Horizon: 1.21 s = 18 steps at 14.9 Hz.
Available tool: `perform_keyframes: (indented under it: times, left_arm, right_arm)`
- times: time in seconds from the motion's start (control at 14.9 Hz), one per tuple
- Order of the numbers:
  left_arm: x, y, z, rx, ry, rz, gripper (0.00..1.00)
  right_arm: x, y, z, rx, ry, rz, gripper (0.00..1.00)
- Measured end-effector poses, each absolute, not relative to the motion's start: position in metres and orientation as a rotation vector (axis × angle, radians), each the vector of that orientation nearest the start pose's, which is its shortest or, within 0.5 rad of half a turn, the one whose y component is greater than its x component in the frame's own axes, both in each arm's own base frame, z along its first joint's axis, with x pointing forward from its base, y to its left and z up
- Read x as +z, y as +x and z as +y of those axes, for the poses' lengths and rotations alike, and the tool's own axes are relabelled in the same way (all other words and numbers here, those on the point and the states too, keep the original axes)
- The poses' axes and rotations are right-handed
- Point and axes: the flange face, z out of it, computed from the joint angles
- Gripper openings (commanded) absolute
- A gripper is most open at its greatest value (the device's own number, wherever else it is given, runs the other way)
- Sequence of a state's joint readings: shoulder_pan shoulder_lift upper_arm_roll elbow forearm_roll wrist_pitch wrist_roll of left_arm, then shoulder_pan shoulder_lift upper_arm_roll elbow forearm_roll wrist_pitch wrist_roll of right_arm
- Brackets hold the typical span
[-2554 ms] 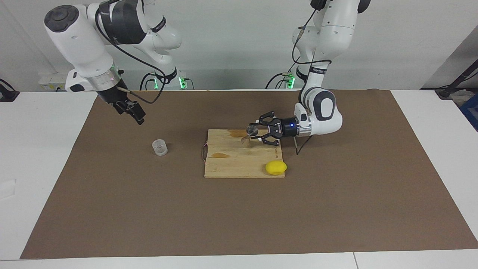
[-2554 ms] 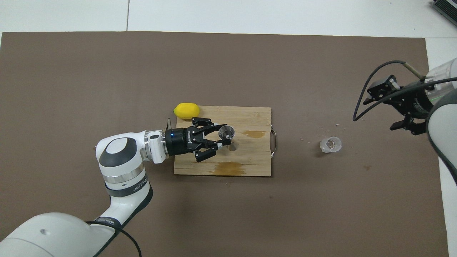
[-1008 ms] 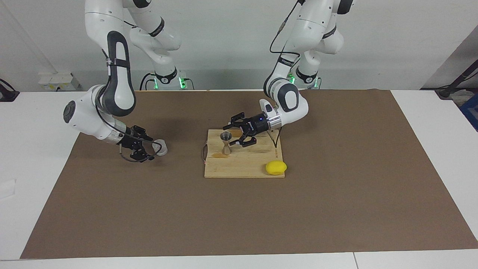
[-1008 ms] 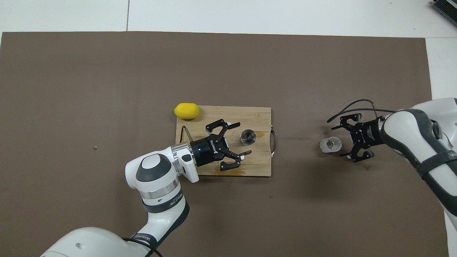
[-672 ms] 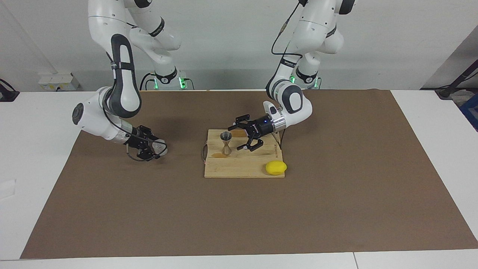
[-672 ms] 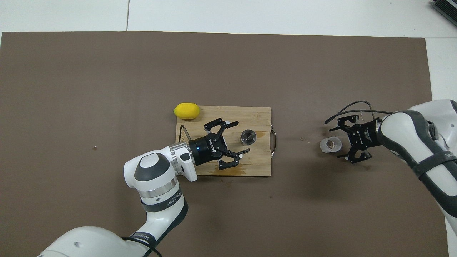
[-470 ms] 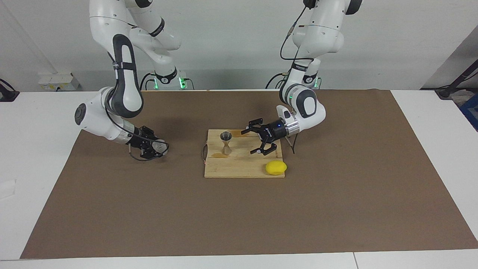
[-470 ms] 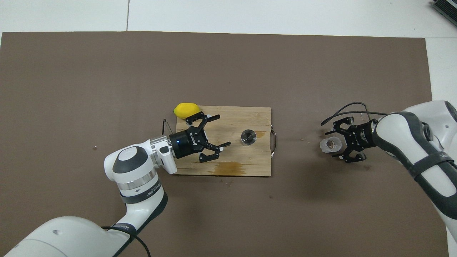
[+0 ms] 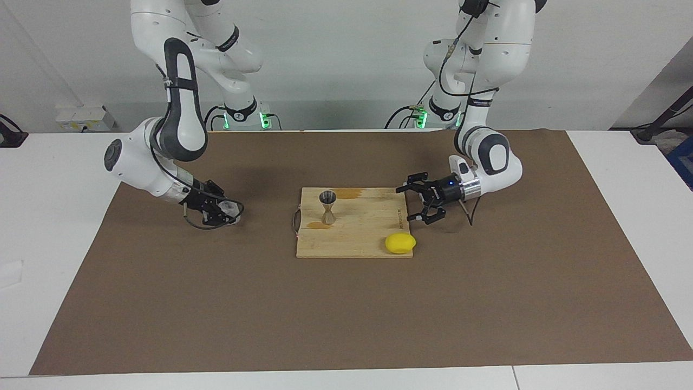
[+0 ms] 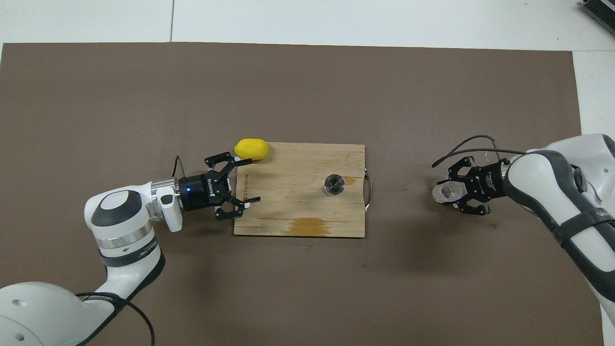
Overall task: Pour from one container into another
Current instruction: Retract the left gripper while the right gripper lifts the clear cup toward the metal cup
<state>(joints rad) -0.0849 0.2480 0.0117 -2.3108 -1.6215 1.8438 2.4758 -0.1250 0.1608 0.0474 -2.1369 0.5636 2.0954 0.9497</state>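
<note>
Right gripper (image 9: pixel 226 210) low at the table, closed around clear cup (image 10: pixel 445 191) toward the right arm's end. Left gripper (image 9: pixel 414 202) open, empty, over the cutting board (image 9: pixel 357 233) edge. Jigger (image 9: pixel 327 206) upright on board. Lemon (image 9: pixel 400 243) farthest, at the board's corner.

Left end effector (image 9: pixel 414 205) withdrew; right end effector (image 9: pixel 224 211) closed around cup (image 9: pixel 230 208).

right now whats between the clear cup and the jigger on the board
Only bare brown mat and the cutting board's metal handle lie between the clear cup, in the right gripper, and the jigger; the overhead view shows it best.
</note>
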Motion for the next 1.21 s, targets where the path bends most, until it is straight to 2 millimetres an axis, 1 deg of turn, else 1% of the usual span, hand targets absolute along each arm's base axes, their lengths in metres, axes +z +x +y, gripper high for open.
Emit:
perform_keyframes:
  times: [0.13, 0.27, 0.34, 0.54, 0.6, 0.74, 0.87, 1.01, 1.14, 1.21]
  left_arm:
    - [0.252, 0.495, -0.076, 1.096, 1.484, -1.289, 1.00]
    - [0.256, 0.495, -0.035, 1.028, 1.481, -1.358, 1.00]
    - [0.262, 0.498, -0.016, 0.982, 1.480, -1.402, 1.00]
    - [0.290, 0.514, 0.049, 0.831, 1.494, -1.578, 1.00]
    - [0.301, 0.521, 0.067, 0.778, 1.498, -1.634, 1.00]
    - [0.320, 0.538, 0.088, 0.678, 1.500, -1.748, 1.00]
    - [0.334, 0.554, 0.100, 0.594, 1.507, -1.846, 1.00]
    - [0.344, 0.560, 0.108, 0.527, 1.522, -1.902, 1.00]
    - [0.359, 0.563, 0.112, 0.461, 1.564, -1.920, 1.00]
    - [0.371, 0.563, 0.111, 0.420, 1.586, -1.928, 1.00]
  right_arm:
    - [0.336, 0.545, 0.009, 0.522, -2.133, 1.759, 0.00]
    - [0.343, 0.547, 0.042, 0.521, -2.125, 1.790, 0.00]
    - [0.344, 0.548, 0.055, 0.500, -2.119, 1.803, 0.00]
    - [0.347, 0.551, 0.096, 0.438, -2.079, 1.859, 0.00]
    - [0.348, 0.551, 0.110, 0.423, -2.064, 1.876, 0.00]
    - [0.350, 0.550, 0.133, 0.398, -2.064, 1.907, 0.00]
    - [0.357, 0.553, 0.146, 0.335, -2.098, 1.956, 0.00]
    - [0.368, 0.557, 0.162, 0.270, -2.117, 1.990, 0.00]
    - [0.380, 0.558, 0.187, 0.214, -2.148, 2.005, 0.00]
    - [0.387, 0.559, 0.200, 0.182, -2.180, 2.012, 0.00]
